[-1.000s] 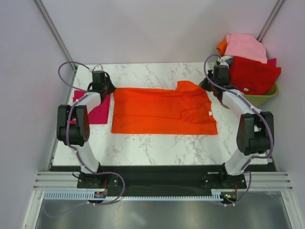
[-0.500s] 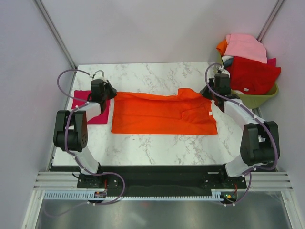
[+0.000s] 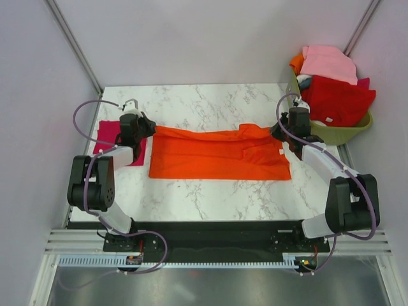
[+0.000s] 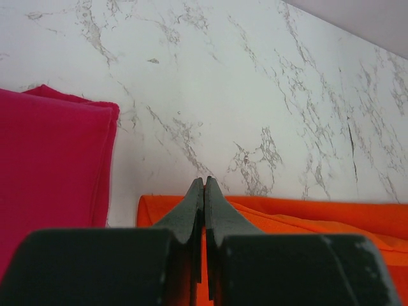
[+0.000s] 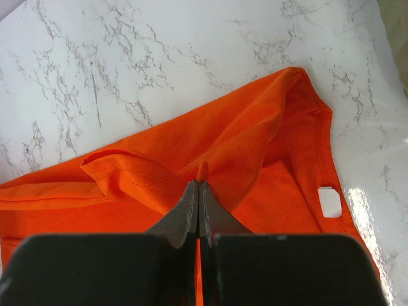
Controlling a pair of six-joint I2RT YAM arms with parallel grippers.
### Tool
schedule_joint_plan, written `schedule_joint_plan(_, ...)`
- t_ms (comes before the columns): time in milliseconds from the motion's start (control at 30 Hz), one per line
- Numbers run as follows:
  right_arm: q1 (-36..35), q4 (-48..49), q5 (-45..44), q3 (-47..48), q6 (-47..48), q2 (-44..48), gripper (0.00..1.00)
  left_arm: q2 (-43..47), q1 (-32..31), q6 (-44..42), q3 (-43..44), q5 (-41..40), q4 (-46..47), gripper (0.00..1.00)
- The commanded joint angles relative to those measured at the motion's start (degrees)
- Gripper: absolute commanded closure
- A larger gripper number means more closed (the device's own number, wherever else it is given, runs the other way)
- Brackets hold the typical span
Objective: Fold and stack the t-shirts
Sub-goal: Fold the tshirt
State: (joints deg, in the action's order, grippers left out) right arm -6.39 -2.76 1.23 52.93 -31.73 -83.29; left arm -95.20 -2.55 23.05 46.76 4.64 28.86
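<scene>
- I count two t-shirts on my one table (image 3: pixel 210 191): one orange t-shirt (image 3: pixel 220 153) and one dark pink t-shirt (image 3: pixel 105 135).
- I see two little white tags (image 5: pixel 329 203).
- I drive two arms: one left arm (image 3: pixel 95 182) and one right arm (image 3: pixel 347 197).
- I have two grippers: one left gripper (image 4: pixel 204 182) and one right gripper (image 5: pixel 199 185).
- I see one green basket (image 3: pixel 344 134).
- On top of it I count one light pink cloth (image 3: pixel 328 62) and one red cloth (image 3: pixel 338 99). More bits peek out, too hidden for me to count.

You see a bright orange t-shirt (image 3: pixel 217 156) with a small white tag (image 5: pixel 330 203), a crimson-magenta t-shirt (image 4: pixel 51 166) at its nine o'clock, and a white table (image 3: pixel 210 105) with grey marble veins under both.
</scene>
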Motion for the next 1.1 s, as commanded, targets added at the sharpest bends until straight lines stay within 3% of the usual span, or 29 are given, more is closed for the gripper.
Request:
schedule_joint_plan(0, -0.38, 2.33, -0.88, -2.03, -0.79, 3.30, 1.00, 3.70, -0.18, -1.78, -1.93, -1.48, 5.33, 0.98)
schedule_joint_plan(433, -0.55, 4.61, -2.38, -8.01, -2.20, 7.96, 1.00, 6.25, -0.18, 0.68, -6.94, -2.09, 6.64, 0.97)
schedule_joint_plan(633, -0.73, 10.31, -3.60, -15.82, -5.97, 10.24, 0.96, 7.04, -0.18, 5.34, -11.68, -3.06, 9.80, 0.81)
schedule_joint_plan(700, -0.81, 12.51, -4.31, -19.94, -7.99, 11.65, 0.89, 7.92, -0.18, 5.69, -12.83, -3.32, 11.04, 0.79)
schedule_joint_plan(733, -0.90, 14.96, -5.53, -21.53, -8.61, 13.31, 0.79, 8.27, -0.18, 6.13, -14.32, -3.67, 11.30, 0.77)
schedule_joint_plan(767, -0.90, 16.20, -6.15, -23.03, -9.83, 14.19, 0.55, 9.41, -0.18, 6.39, -15.11, -4.46, 12.52, 0.76)
schedule_joint_plan(900, -1.16, 19.99, -7.21, -26.82, -9.15, 17.80, 0.43, 13.18, -0.09, 7.97, -18.98, -7.01, 14.12, 0.61)
schedule_joint_plan(1067, -2.22, 17.09, -7.92, -23.66, -6.86, 18.25, 0.38, 18.29, -0.18, 10.61, -20.75, -8.25, 10.97, 0.56)
